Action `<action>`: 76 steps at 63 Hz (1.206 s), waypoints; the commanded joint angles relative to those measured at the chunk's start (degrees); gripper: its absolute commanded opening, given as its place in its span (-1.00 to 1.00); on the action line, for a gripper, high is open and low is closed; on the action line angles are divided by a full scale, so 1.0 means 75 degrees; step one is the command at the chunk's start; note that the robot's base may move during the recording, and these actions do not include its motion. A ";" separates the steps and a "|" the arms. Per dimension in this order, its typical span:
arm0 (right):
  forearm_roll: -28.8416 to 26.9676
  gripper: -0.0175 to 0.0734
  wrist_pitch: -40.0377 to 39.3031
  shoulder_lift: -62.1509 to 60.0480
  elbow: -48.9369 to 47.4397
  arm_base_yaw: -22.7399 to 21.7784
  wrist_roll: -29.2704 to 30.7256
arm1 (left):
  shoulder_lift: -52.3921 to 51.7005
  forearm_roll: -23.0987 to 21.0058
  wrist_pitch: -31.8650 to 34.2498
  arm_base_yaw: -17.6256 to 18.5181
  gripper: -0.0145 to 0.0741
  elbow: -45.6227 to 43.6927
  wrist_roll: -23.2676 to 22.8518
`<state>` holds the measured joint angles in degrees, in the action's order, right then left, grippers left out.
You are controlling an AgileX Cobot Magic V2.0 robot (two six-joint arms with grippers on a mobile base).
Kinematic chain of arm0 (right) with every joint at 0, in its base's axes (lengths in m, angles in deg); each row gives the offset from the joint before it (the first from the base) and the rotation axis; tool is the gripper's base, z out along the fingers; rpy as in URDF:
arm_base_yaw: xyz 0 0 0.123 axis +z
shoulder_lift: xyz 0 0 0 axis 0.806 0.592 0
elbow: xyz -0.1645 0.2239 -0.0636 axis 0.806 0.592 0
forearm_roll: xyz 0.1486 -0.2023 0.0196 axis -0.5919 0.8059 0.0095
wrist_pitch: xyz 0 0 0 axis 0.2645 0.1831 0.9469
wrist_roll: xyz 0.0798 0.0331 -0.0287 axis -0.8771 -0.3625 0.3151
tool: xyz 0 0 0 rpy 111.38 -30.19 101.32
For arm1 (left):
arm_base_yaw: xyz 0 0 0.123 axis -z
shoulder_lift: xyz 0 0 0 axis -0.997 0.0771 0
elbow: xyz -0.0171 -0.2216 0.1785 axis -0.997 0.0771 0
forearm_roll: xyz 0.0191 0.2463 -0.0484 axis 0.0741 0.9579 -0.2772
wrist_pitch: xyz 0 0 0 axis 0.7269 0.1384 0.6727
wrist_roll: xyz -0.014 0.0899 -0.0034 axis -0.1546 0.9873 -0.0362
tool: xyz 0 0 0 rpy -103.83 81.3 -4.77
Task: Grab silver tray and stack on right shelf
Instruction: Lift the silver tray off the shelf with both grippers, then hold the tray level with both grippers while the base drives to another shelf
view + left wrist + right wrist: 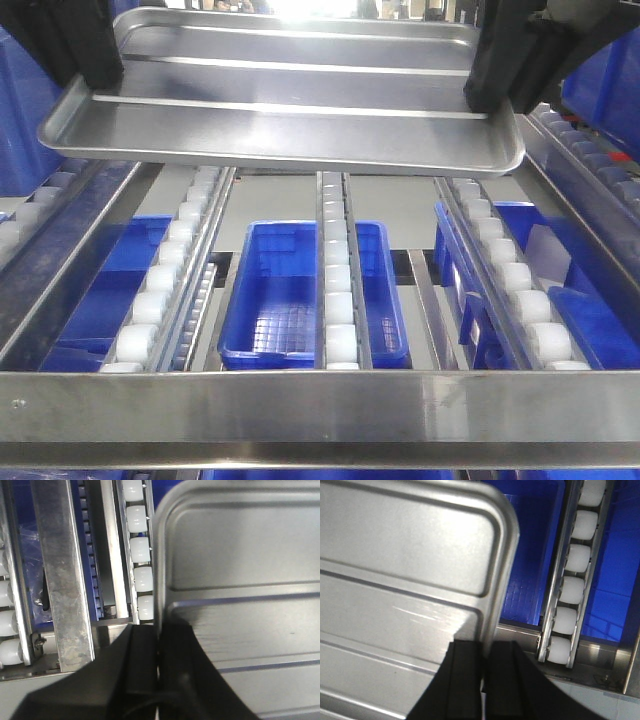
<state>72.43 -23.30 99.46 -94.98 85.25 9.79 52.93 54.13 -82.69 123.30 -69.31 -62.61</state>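
The left gripper (159, 636) and right gripper (483, 651) are each clamping an opposite short rim of the silver tray (290, 110), holding it above the roller rack (320, 405).

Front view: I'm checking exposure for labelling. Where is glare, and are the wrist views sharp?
Front view: blown-out glare top centre, beyond the silver tray; left wrist view: left pincer dark blurred silhouette; right wrist view: right pincer likewise, rollers sharp.

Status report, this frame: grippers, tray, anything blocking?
Left gripper and right gripper shut on shiny rectangular stainless-steel tray, one per end. Tray held over white roller tracks, not released. Nothing seen on rollers.
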 commanded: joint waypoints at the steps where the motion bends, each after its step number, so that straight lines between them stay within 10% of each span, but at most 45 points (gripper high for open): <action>1: -0.0002 -0.49 -0.0348 -0.0296 -0.0277 0.0050 0.0228 | -0.0239 0.0029 0.0270 0.0073 -0.89 -0.0268 0.0033; 76: -0.0002 -0.49 -0.0348 -0.0296 -0.0277 0.0050 0.0228 | -0.0239 0.0012 0.0270 0.0073 -0.89 -0.0268 0.0033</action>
<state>72.33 -23.21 99.46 -94.98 85.36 9.79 52.93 54.13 -82.96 123.30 -69.31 -62.61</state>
